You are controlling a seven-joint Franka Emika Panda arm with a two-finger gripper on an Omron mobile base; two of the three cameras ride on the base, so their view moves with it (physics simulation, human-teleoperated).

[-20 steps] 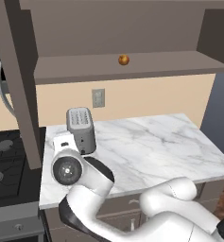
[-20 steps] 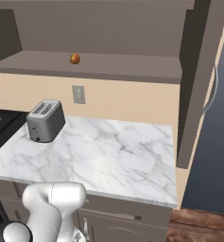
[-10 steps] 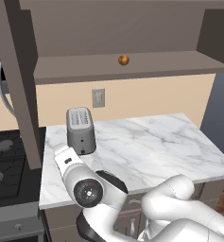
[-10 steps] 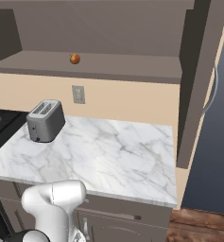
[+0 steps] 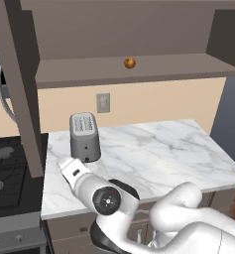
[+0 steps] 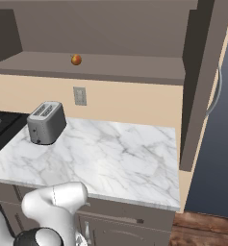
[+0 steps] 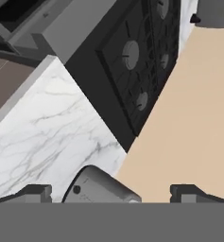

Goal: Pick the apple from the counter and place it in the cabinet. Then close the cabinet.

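Observation:
The small red-orange apple [image 5: 129, 63] [image 6: 76, 59] rests on the shelf of the taupe-brown wall cabinet [image 5: 139, 72] [image 6: 115, 65], whose two doors stand open. Below lies the white marble counter [image 5: 163, 149] [image 6: 110, 153] [image 7: 47, 123]. My arm is folded low in front of the counter. My gripper [image 5: 65, 162] [image 7: 111, 193] sits near the counter's left front, just below the toaster and far under the apple. In the hand view its fingertips [image 7: 35, 191] stand wide apart, open, holding nothing.
A grey toaster [image 5: 84, 136] [image 6: 46, 122] [image 7: 101, 186] stands at the counter's back left, under a wall outlet [image 5: 103, 102]. A black stovetop [image 5: 5, 173] [image 7: 137, 61] lies left of the counter. The open left door [image 5: 20, 84] and right door [image 6: 202, 81] jut toward me.
My arm has folded lower and its big joint has slid right and down in the left base view. The apple has stayed on the shelf.

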